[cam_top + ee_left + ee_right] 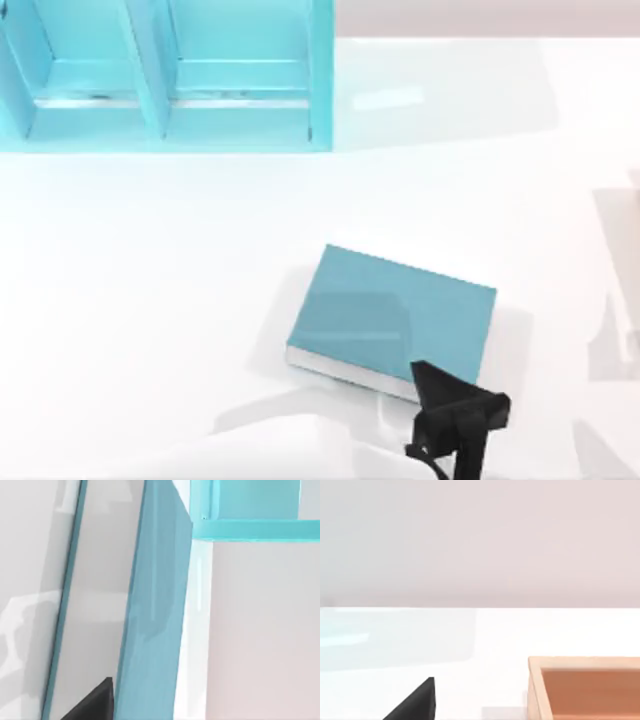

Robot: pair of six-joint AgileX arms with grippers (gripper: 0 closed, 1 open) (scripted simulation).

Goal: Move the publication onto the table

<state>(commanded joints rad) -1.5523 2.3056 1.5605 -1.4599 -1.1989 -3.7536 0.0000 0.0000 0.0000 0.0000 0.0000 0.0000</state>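
Already flat on tabletop (pixel 150 300): teal book (pixel 395 312).
Left hand (pixel 452 400) at near right corner, finger state cannot tell; back away straight, without nudging book.

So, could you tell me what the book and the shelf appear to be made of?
Book: smooth matte teal cover, likely card or cloth, with white page edges suggesting paper. Shelf: glossy teal panels with bright streaks, probably painted wood or plastic; the look leaves it open.

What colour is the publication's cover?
Plain teal-blue, with white page edges. The publication shows best in the top view, lying on the white table.
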